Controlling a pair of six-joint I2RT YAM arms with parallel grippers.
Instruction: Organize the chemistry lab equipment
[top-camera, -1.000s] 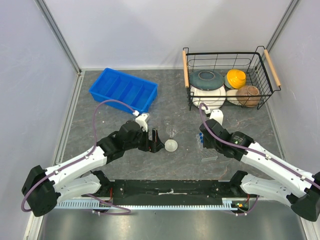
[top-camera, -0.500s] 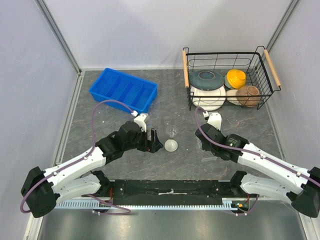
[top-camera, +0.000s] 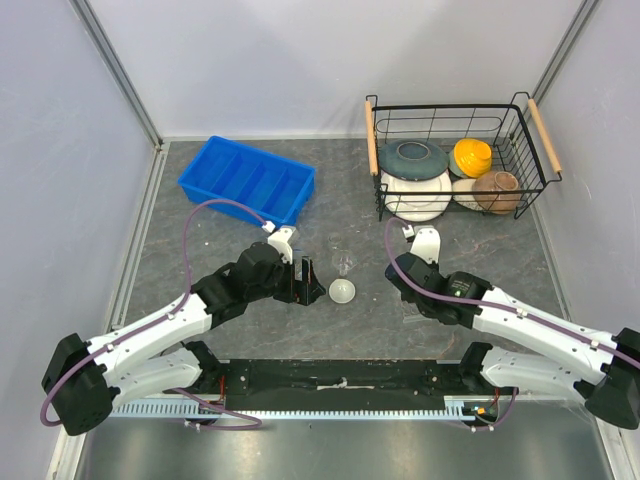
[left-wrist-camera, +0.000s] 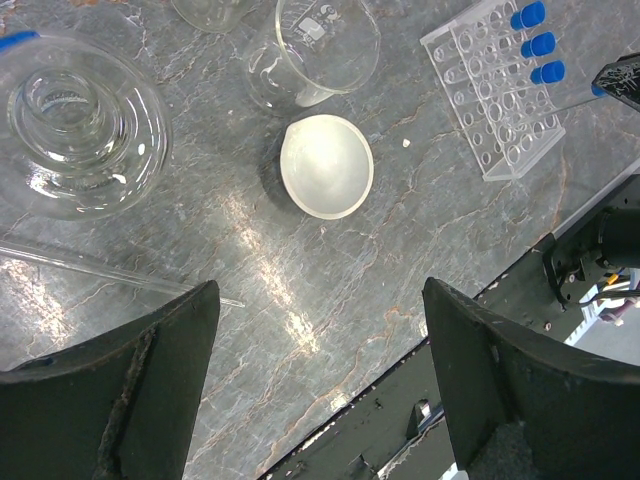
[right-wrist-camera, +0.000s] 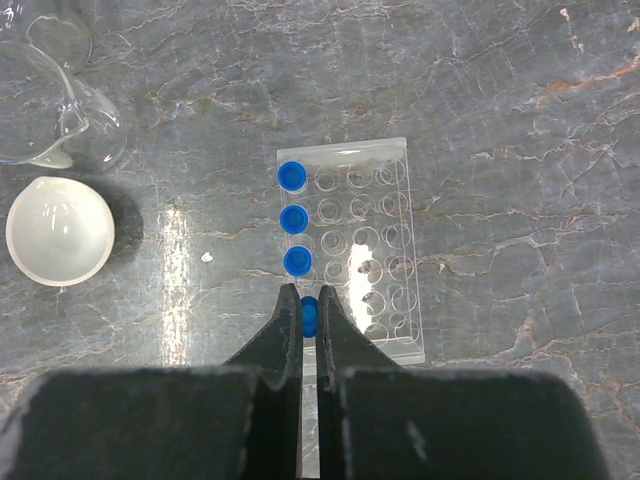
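The right gripper (right-wrist-camera: 309, 293) is closed tight on a blue-capped tube (right-wrist-camera: 310, 316), its two fingers pinching the tube by the cap. The held tube hangs over the near end of the clear plastic rack (right-wrist-camera: 370, 250), in line with the rack's left column. I cannot tell whether its lower end sits in a hole. Three other capped tubes (right-wrist-camera: 294, 218) stand upright in that same column, one behind the other. The rack lies flat on the grey table (right-wrist-camera: 500, 100).

The left gripper (left-wrist-camera: 320, 290) hovers above the table with its fingers spread wide and nothing between them. Just beyond it sits a white dish (left-wrist-camera: 327, 165), open side up. A clear glass beaker (left-wrist-camera: 315, 50) stands right behind the dish, touching it or nearly so. To the left of the dish sits a wider glass vessel (left-wrist-camera: 80, 125), and a thin glass rod (left-wrist-camera: 100, 272) lies on the table near it.

From above, the dish and beaker lie between the two arms, with a blue tray (top-camera: 247, 180) and a wire basket (top-camera: 455, 160) at the far side of the table.
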